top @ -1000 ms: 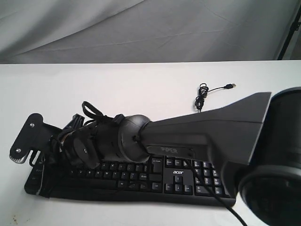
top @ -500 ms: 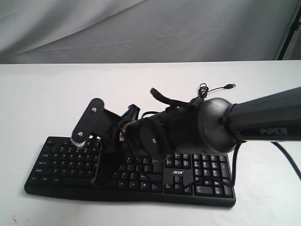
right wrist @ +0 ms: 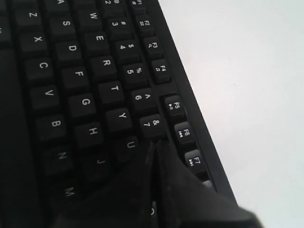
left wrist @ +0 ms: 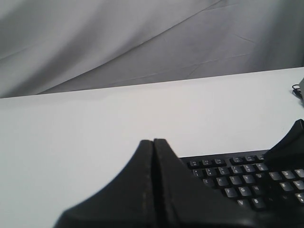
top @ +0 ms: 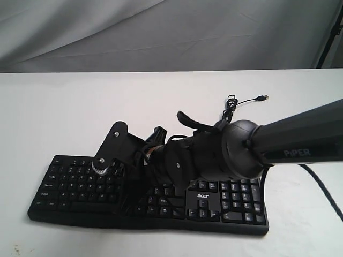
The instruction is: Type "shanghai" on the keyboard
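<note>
The black keyboard (top: pixel 69 184) with its white acer logo lies along the table's front edge. My right arm reaches across it from the right, and its gripper (top: pixel 130 170) hangs low over the letter keys left of centre. In the right wrist view the right gripper (right wrist: pixel 154 142) is shut, its tip beside the U and 7 keys of the keyboard (right wrist: pixel 85 71); whether it touches a key I cannot tell. My left gripper (left wrist: pixel 153 141) is shut on nothing above the white table, just off the keyboard (left wrist: pixel 237 183). It does not show in the exterior view.
The keyboard's thin black cable (top: pixel 230 110) lies coiled behind the keyboard, with its USB plug (top: pixel 262 98) on the white table (top: pixel 64 107). A grey cloth backdrop (top: pixel 161 32) hangs behind. A black stand leg (top: pixel 329 32) is at the far right.
My right arm has swung from the keyboard's left end toward its middle. Over the last half second the gripper has shifted a little right and dropped closer to the keys.
</note>
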### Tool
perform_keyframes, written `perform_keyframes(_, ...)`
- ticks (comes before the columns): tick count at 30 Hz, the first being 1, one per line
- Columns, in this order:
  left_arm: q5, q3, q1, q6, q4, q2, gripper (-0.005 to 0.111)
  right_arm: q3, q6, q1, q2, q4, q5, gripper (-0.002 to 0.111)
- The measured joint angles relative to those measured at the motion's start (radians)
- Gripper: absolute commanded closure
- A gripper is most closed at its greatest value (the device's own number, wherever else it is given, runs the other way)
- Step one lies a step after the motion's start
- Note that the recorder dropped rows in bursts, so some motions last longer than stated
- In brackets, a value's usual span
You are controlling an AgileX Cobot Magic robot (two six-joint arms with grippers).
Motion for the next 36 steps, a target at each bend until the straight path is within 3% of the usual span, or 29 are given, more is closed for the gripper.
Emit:
perform_keyframes(29, 0.000, 0.000, 0.000, 0.000, 0.000, 0.000, 0.107, 0.000, -0.038, 0.006, 0.035, 0.026, -0.030, 0.108)
perform_keyframes(36, 0.000, 0.000, 0.000, 0.000, 0.000, 0.000, 0.107, 0.000, -0.042, 0.006, -0.060, 0.007, -0.011, 0.108)
